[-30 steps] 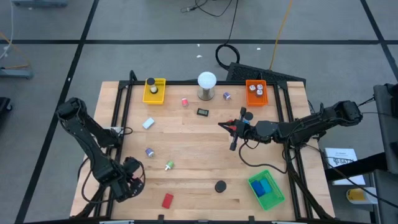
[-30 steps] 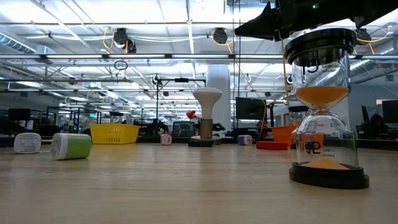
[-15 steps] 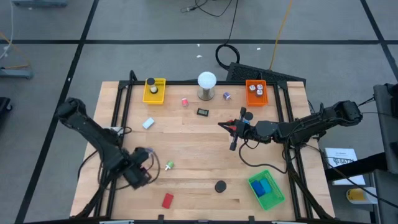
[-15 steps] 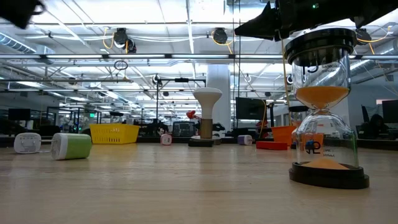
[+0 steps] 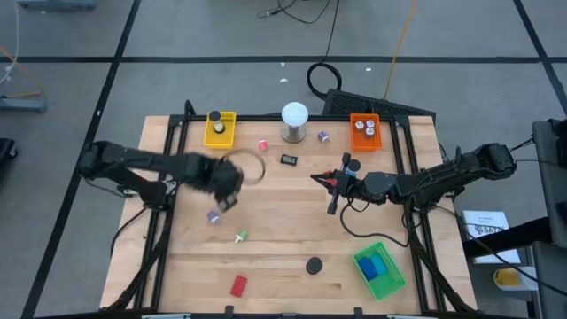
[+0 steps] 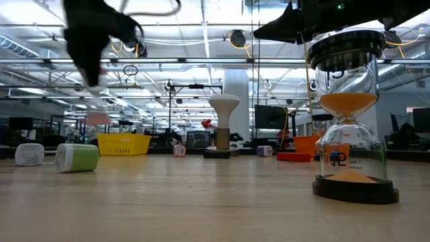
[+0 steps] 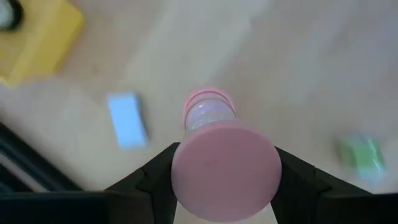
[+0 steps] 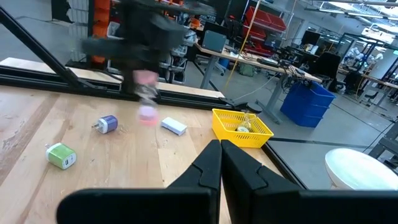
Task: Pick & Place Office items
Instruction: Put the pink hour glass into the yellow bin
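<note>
My left gripper (image 5: 227, 182) hangs blurred over the table's left middle, shut on a small pink hourglass (image 7: 210, 118). In the right wrist view that hourglass (image 8: 147, 113) hangs under the gripper. Loose office items lie on the wood. There is a purple bit (image 5: 213, 216), a green bit (image 5: 240, 237), a red block (image 5: 238, 285) and a whitish-blue block (image 7: 127, 119). A larger black hourglass with orange sand (image 6: 349, 114) stands upright near the front. My right gripper (image 5: 317, 179) is shut, level over the table's right middle. My left gripper pinches the pink hourglass's upper round cap (image 7: 225, 171) between its two fingers (image 7: 158, 174), one on each side. The fingers come from above, pointing down. The hourglass hangs upright below them, and its lower cap (image 7: 208, 101) is clear of the table.
At the far edge stand a yellow tray (image 5: 220, 129), a white ball lamp (image 5: 294, 120) and an orange tray (image 5: 365, 131). A green tray (image 5: 381, 270) with blue blocks sits near right. Small pink (image 5: 263, 145), black (image 5: 289, 159) and purple (image 5: 323, 136) bits lie at the far middle.
My left gripper has swung from the table's near left corner toward the far edge and the middle, rising and rolling about its own line as it went. It carries the pink hourglass clear of the table. My right arm has kept still.
</note>
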You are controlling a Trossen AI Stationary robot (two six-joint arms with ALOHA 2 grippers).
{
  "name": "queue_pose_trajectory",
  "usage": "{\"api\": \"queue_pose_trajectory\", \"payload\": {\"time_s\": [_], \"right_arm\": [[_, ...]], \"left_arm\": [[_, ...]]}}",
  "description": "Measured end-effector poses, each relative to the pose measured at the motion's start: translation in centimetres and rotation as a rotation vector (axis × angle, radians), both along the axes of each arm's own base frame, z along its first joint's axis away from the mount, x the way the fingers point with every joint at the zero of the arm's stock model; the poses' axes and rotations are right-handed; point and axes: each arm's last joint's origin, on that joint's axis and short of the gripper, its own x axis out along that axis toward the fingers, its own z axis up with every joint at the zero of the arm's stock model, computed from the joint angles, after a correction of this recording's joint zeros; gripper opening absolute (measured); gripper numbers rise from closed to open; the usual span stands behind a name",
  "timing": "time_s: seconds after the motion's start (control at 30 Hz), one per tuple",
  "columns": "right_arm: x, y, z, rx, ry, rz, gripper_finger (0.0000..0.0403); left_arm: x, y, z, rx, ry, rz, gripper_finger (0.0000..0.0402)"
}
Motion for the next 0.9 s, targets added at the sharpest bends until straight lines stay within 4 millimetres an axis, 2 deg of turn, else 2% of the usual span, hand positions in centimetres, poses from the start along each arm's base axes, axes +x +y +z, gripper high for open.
{"api": "queue_pose_trajectory", "payload": {"time_s": [0.2, 0.43, 0.67, 0.9], "right_arm": [[0.0, 0.0, 0.0, -0.003, 0.001, 0.0, 0.0004], [0.0, 0.0, 0.0, -0.003, 0.004, 0.001, 0.0004], [0.0, 0.0, 0.0, -0.004, 0.005, 0.0, 0.0004], [0.0, 0.0, 0.0, -0.008, 0.007, 0.001, 0.0004]], "left_arm": [[0.4, 6.3, 0.0, -0.01, -0.041, -0.011, 0.0196], [0.3, 10.8, -1.6, -0.031, 0.027, -0.016, 0.0196], [0.9, 13.0, -3.4, -0.071, 0.07, -0.028, 0.0196], [0.9, 13.0, -5.3, -0.118, 0.048, -0.076, 0.0196]]}}
